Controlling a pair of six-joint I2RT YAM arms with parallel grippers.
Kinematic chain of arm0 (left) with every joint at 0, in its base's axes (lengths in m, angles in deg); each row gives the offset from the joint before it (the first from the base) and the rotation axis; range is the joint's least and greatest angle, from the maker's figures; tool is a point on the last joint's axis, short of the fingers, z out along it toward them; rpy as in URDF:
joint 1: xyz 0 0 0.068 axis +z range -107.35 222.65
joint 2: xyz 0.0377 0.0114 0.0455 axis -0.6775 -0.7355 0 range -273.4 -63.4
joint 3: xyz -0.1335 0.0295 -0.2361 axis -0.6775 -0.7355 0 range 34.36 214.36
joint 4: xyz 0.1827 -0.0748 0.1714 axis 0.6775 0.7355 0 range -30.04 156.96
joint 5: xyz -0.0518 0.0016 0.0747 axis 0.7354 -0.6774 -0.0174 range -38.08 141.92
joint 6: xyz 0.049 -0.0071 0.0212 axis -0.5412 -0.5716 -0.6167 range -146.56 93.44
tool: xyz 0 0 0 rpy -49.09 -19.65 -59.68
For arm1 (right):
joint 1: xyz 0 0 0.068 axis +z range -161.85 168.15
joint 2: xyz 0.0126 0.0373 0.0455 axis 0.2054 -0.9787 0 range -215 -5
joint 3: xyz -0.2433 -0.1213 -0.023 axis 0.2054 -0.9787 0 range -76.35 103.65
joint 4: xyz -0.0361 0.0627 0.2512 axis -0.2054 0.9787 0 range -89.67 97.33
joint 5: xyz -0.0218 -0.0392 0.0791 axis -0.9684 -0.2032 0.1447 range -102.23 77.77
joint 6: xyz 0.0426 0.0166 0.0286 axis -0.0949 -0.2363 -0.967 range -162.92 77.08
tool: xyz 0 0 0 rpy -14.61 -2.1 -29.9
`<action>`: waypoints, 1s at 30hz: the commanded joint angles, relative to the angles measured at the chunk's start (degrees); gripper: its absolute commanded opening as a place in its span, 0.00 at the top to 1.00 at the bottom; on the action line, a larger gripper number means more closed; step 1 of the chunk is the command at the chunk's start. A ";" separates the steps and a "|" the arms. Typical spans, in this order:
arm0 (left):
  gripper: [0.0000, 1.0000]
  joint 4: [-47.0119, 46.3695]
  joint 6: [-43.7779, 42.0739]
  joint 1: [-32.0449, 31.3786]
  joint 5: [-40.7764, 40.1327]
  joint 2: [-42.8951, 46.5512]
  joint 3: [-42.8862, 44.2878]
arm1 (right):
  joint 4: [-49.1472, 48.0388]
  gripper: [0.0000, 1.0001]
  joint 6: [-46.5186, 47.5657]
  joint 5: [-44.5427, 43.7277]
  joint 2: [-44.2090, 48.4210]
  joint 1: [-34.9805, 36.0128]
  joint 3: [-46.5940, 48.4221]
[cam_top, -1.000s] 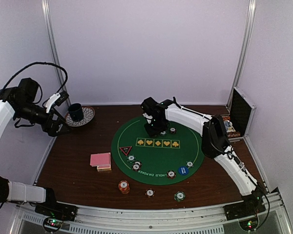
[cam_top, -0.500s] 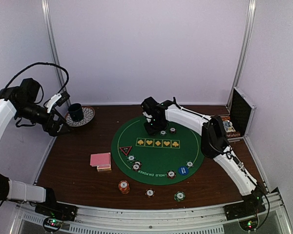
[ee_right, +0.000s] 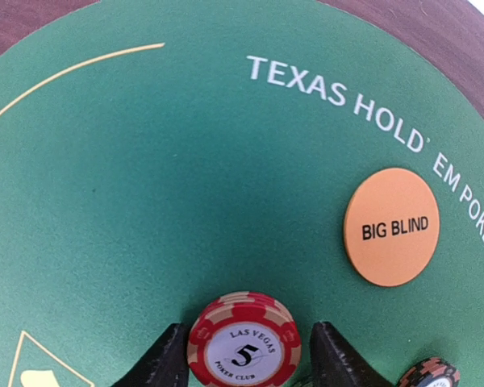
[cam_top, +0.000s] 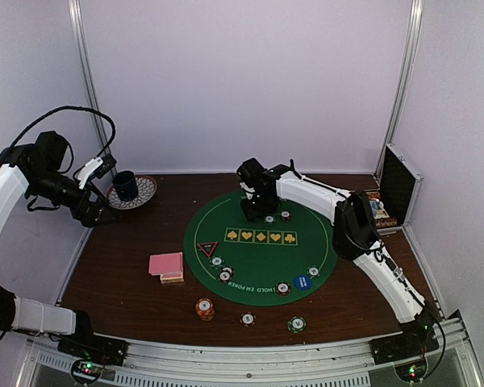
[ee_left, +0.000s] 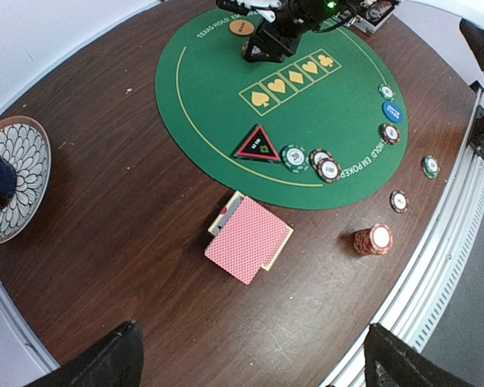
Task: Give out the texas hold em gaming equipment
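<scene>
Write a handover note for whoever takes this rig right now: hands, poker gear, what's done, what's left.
Left hand: open, empty, raised over the table's left side near the cup.
Right hand: open, low on the far side of the mat, fingers either side of the red 5 chip, beside the Big Blind disc.
On the mat: red triangle, blue disc, single chips along the near edge.
Off the mat: card deck, orange chip stack, two loose chips.
Done: markers and some chips placed.
Left: probably dealing the cards and sharing out the remaining chips.
</scene>
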 commanded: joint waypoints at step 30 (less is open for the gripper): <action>0.02 -1.13 0.65 -0.33 0.78 2.35 0.99 | -0.31 0.13 3.17 -3.26 30.82 21.62 -22.41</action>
